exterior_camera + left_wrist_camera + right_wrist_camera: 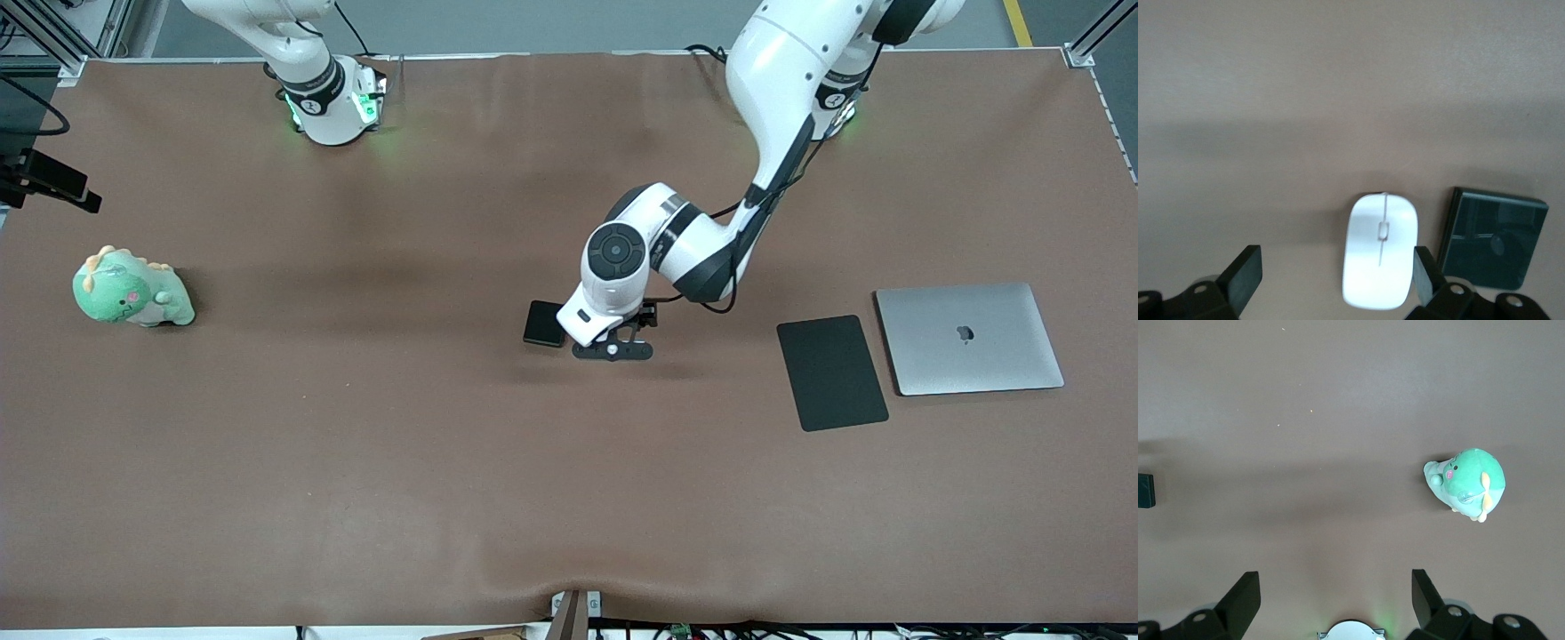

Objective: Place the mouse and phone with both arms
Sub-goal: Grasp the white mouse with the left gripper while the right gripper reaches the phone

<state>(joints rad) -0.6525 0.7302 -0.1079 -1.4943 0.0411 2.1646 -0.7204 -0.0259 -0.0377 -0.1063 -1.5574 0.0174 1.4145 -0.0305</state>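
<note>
The white mouse (1380,250) lies on the brown table (356,444), with the small black phone (1491,237) right beside it. In the front view the phone (544,323) shows near the table's middle, while the mouse is hidden under the left arm's hand. My left gripper (613,348) hangs low over the mouse. In its wrist view the left gripper (1335,277) is open and empty, with the mouse between the fingers, close to one finger (1423,272). My right gripper (1335,597) is open and empty, held high near its base, and shows at the left edge of the front view.
A large flat black mouse pad (831,372) and a closed silver laptop (969,338) lie toward the left arm's end. A green plush dinosaur (132,289) sits toward the right arm's end and also shows in the right wrist view (1468,483).
</note>
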